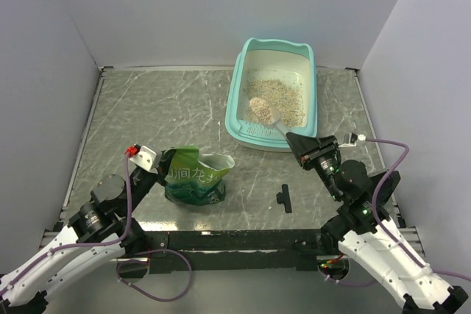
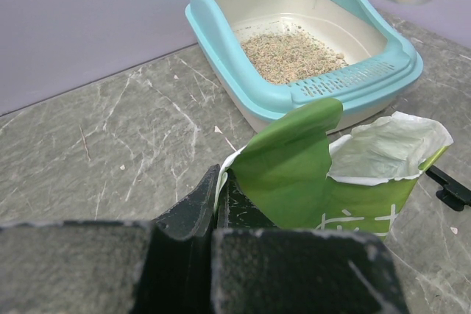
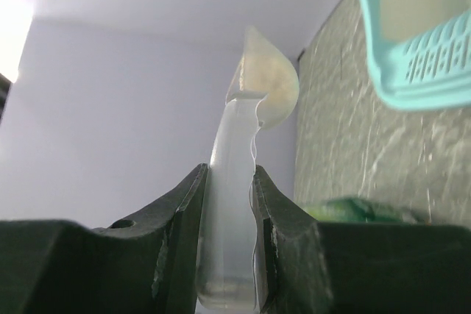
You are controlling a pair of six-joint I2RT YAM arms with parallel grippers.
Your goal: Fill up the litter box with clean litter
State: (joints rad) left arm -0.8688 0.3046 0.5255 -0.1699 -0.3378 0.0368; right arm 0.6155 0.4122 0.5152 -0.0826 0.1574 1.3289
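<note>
Lower left, my left gripper pinches the rim of the green pouch, with bare table above it. Right of centre, my right gripper clamps the loaded scoop over the near edge of the litter box; clean litter covers its floor.

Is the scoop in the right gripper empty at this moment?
No, in the top view the scoop carries a heap of clean litter above the litter box.
</note>
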